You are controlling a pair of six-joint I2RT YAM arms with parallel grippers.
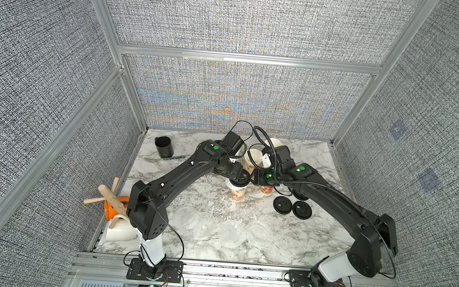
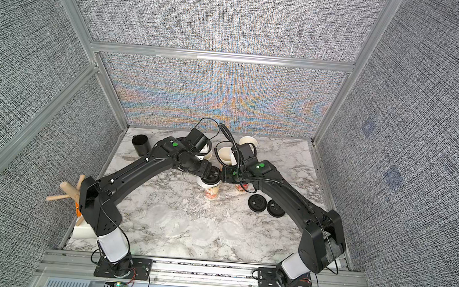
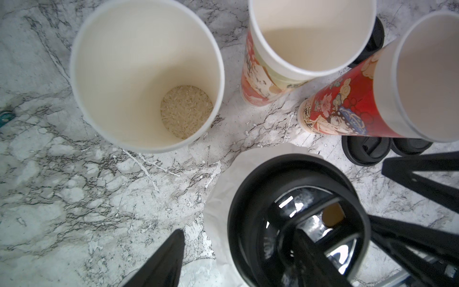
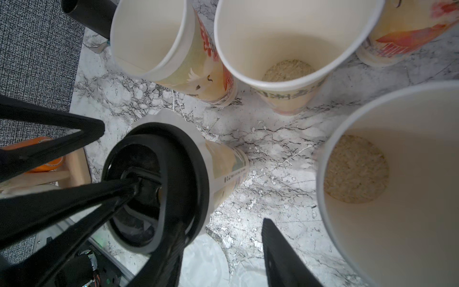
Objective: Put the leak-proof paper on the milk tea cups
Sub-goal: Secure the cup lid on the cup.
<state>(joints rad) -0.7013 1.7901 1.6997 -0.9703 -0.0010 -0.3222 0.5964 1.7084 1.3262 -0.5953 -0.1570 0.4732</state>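
One milk tea cup [image 1: 237, 194] stands mid-table with a black lid [image 3: 298, 218] on its mouth. Leak-proof paper [image 3: 223, 188] sticks out from under that lid. My left gripper [image 3: 238, 233] hangs over it, open, one finger on the lid's top and the other outside the rim. My right gripper [image 4: 223, 223] is open beside it, one finger over the lid's edge [image 4: 159, 188], the other over bare table. Open cups [image 1: 252, 158] [image 1: 274, 142] stand behind; another cup [image 1: 266, 190] sits under my right wrist. Some hold rice. Loose paper sheets [image 1: 188, 219] [image 1: 231, 231] [image 1: 260, 230] lie near the front.
Three spare black lids [image 1: 283, 204] [image 1: 301, 210] lie right of the cups. A plain black cup [image 1: 164, 147] stands at the back left. A wooden rack [image 1: 112, 199] with an orange and a white mug sits at the left edge. Fabric walls close three sides.
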